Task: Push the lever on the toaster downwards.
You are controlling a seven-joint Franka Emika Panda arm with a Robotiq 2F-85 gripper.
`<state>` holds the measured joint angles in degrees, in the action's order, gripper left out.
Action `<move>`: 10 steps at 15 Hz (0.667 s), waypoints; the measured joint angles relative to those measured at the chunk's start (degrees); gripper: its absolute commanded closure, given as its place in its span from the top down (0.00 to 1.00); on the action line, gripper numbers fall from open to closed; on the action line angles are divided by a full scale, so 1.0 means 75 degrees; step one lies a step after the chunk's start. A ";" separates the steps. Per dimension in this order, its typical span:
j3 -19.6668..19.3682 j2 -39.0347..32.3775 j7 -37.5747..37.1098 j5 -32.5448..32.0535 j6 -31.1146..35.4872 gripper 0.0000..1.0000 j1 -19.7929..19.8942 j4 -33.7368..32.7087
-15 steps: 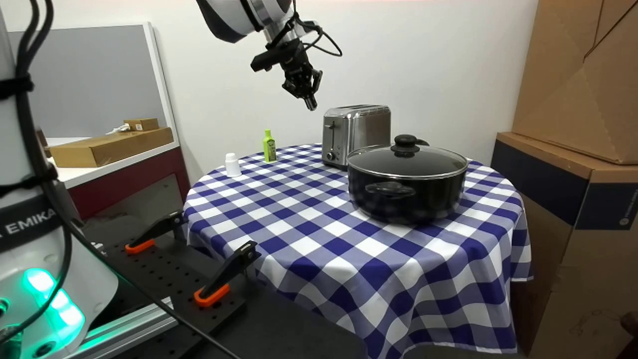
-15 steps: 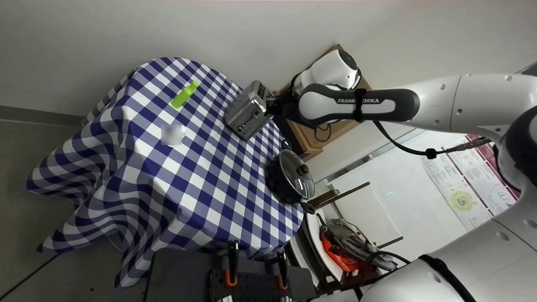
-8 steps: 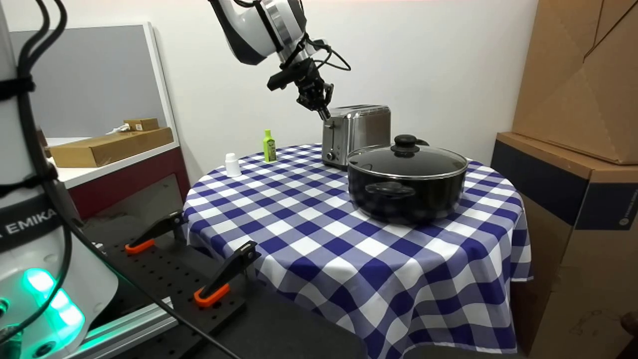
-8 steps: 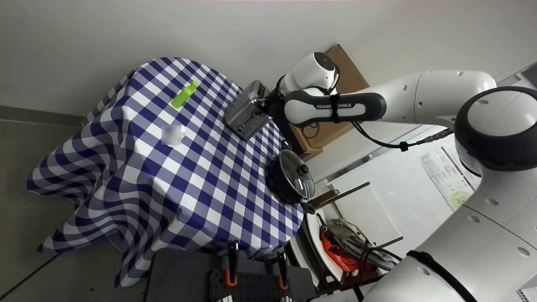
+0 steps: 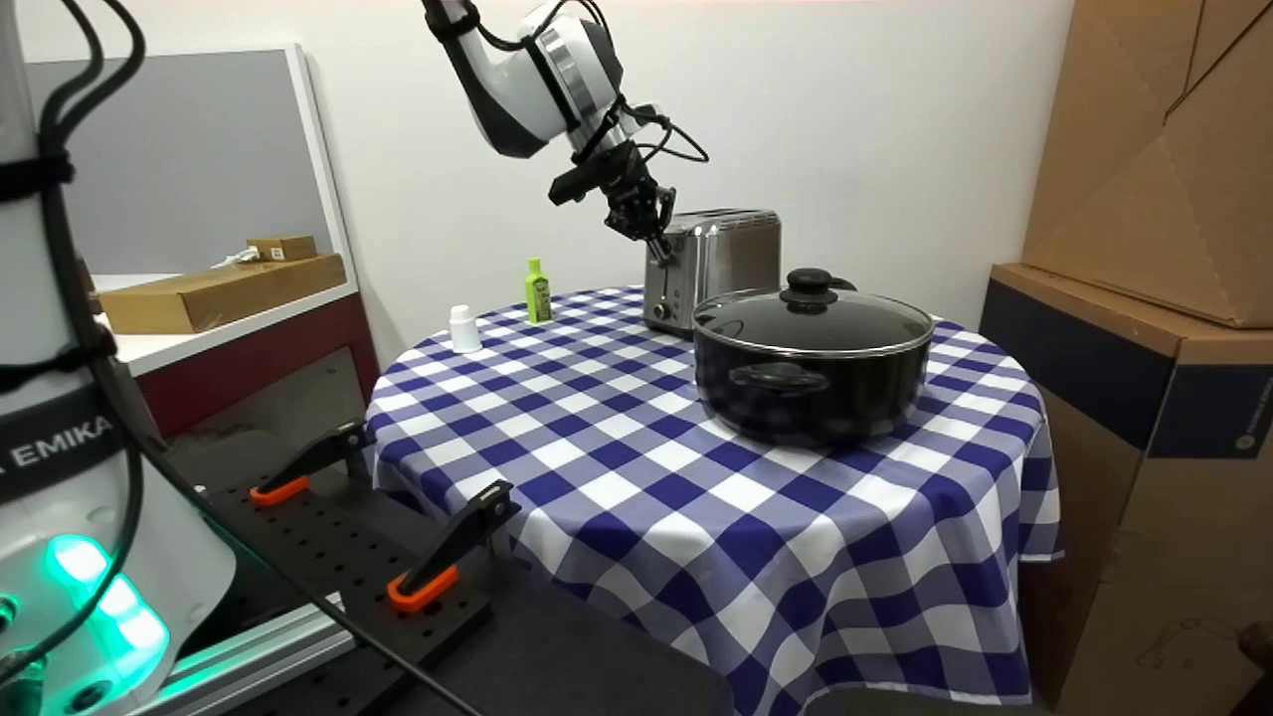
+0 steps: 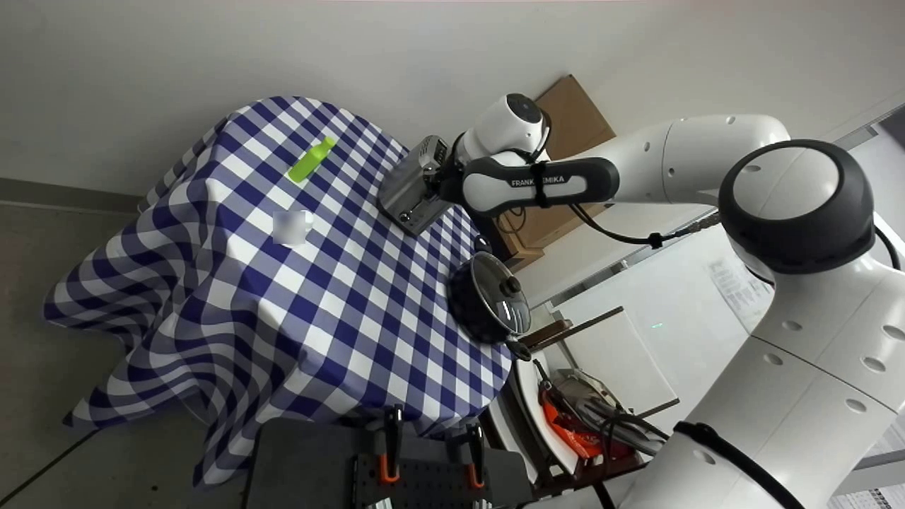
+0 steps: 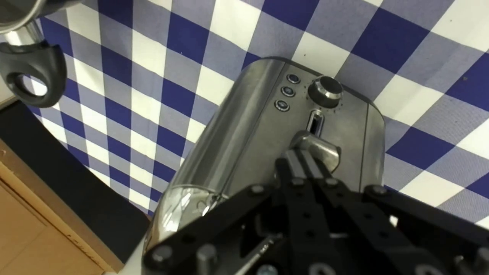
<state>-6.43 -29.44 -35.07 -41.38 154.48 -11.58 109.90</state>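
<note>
The silver toaster (image 5: 741,264) stands on the checked tablecloth, and it also shows in the wrist view (image 7: 217,149). Its lever (image 7: 323,148) is a metal tab on the narrow end face, in the wrist view. The bare slot (image 7: 315,123) runs from the lever toward the round knob (image 7: 326,91). My gripper (image 7: 303,158) is shut with nothing between its fingers. Its fingertips sit at the lever's upper side, the side away from the knob. They overlap the lever's edge in view; I cannot tell whether they touch. In an exterior view the gripper (image 5: 663,257) hides the lever.
A black lidded pot (image 5: 811,398) stands beside the toaster; its handle (image 7: 34,72) shows in the wrist view. A green bottle (image 5: 538,293) and a white cup-like item (image 5: 463,330) stand on the tablecloth. Cardboard boxes (image 5: 1104,557) stand beside the table, and a wall is behind.
My gripper has come down and across, from above and beside the toaster to its end face near the lever. The toaster and the pot have not moved.
</note>
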 measured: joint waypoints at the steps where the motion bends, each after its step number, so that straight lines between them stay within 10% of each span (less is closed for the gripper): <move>1: -0.0053 -0.0072 0.0000 0.0000 0.0000 0.00 -0.0050 -0.0027; 10: -0.0392 -0.0741 -0.0001 0.0002 0.0141 0.00 -0.0323 -0.0191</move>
<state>-9.37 -35.00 -35.07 -41.36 155.53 -14.00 108.47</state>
